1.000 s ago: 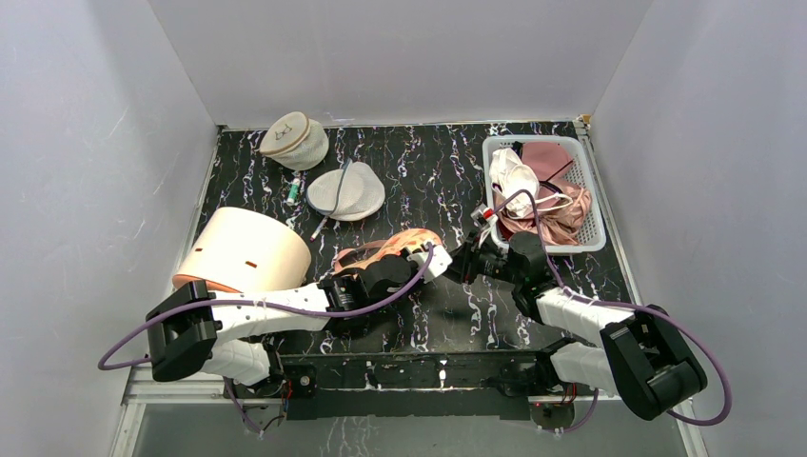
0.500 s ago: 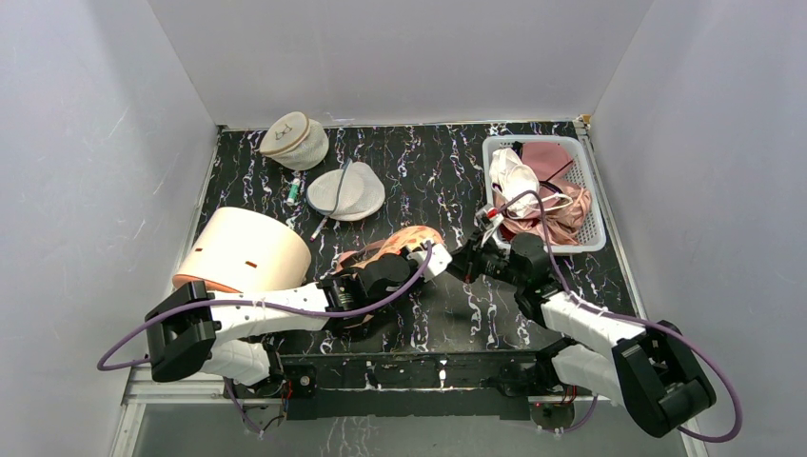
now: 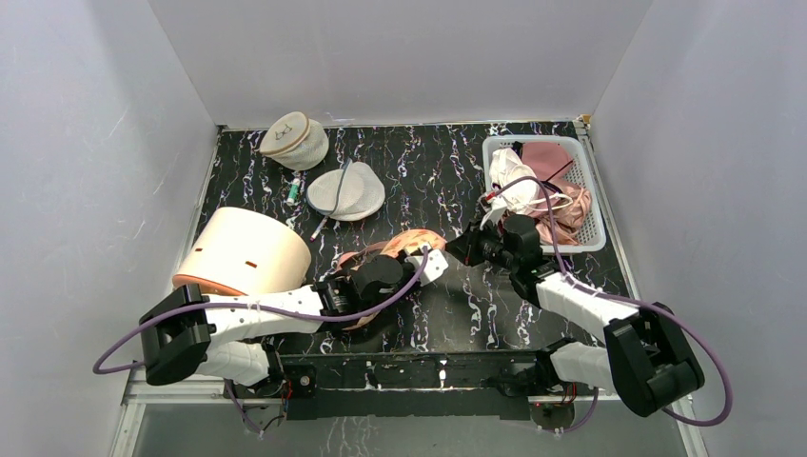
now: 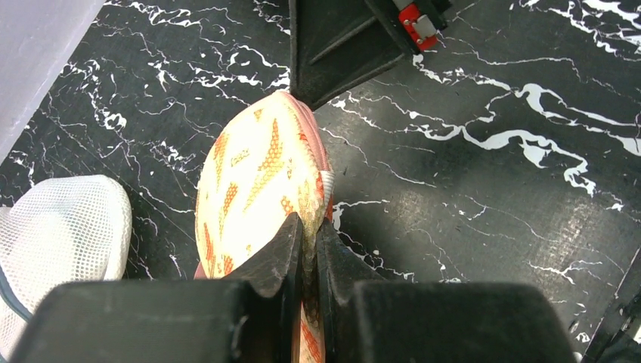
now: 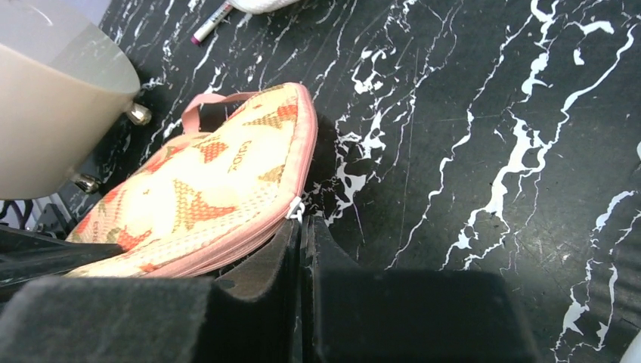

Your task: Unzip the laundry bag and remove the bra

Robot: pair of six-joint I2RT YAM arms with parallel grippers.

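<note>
Top external: over the last second the right arm has swung its wrist closer to the white basket point(image 3: 592, 195), while the left arm has eased slightly away from it, so I read this as tension coming onto the zip. The laundry bag point(image 3: 407, 242) sits on the tabletop just off the basket's near-left corner, held by the two grippers. Right gripper point(image 5: 301, 224) is pressed together on the zipper pull point(image 5: 295, 209) at the bag's basket-side tip. Left gripper point(image 4: 306, 227) pinches a fold of the printed fabric close to the right gripper, anchoring it. The pink zipper edge point(image 5: 266, 227) looks closed along what I can see, so the unzip has barely started. No sign of the bra from the bag, presumably inside. Both forearms are low and angled inward, with their fingertips facing each other across the bag.
</note>
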